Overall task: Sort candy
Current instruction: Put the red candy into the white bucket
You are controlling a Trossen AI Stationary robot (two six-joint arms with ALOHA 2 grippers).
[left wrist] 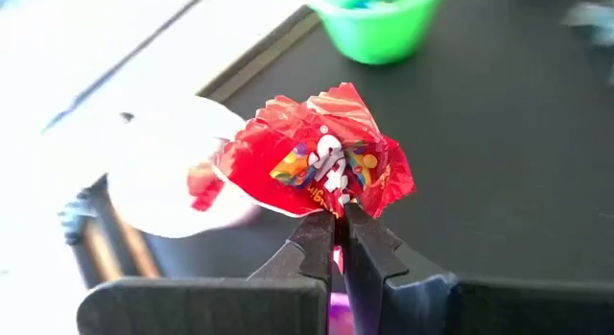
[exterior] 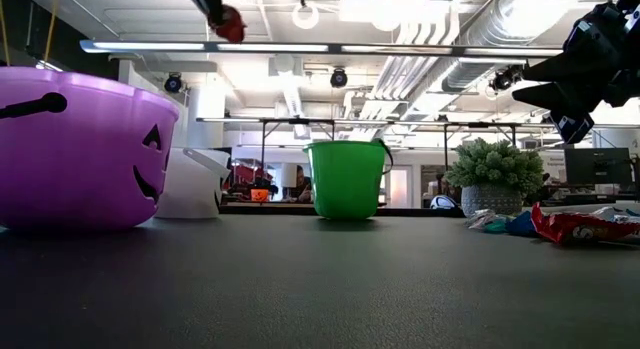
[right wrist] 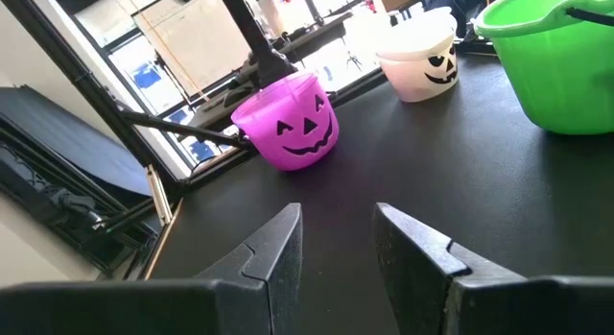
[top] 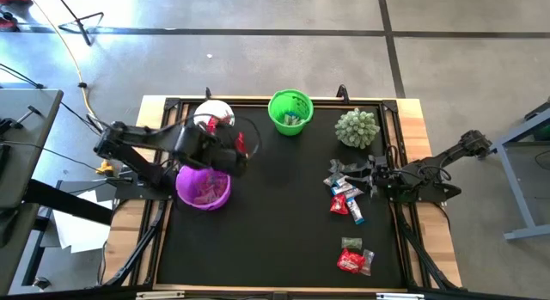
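My left gripper (top: 241,146) hangs above the table between the white bucket (top: 213,114) and the purple pumpkin bucket (top: 204,187), shut on a red wrapped candy (left wrist: 317,164). In the low view that candy (exterior: 230,24) is high over the buckets. A green bucket (top: 290,111) stands at the far edge with candy inside. Loose candies (top: 345,197) lie on the mat's right side, and a few more (top: 354,259) lie nearer the front. My right gripper (right wrist: 336,239) is open and raised off the table (exterior: 575,79), next to the right-hand pile. My left gripper pinches the red candy by the edge of its crumpled wrapper (left wrist: 335,206) between the two fingertips (left wrist: 317,241). The candy is lifted clear of the table and stands out past the fingertips.
A spiky pale-green ball in a pot (top: 357,126) sits at the far right of the mat. The black mat (top: 275,231) has a raised frame around it. The middle of the mat between the buckets and the candy piles is bare.
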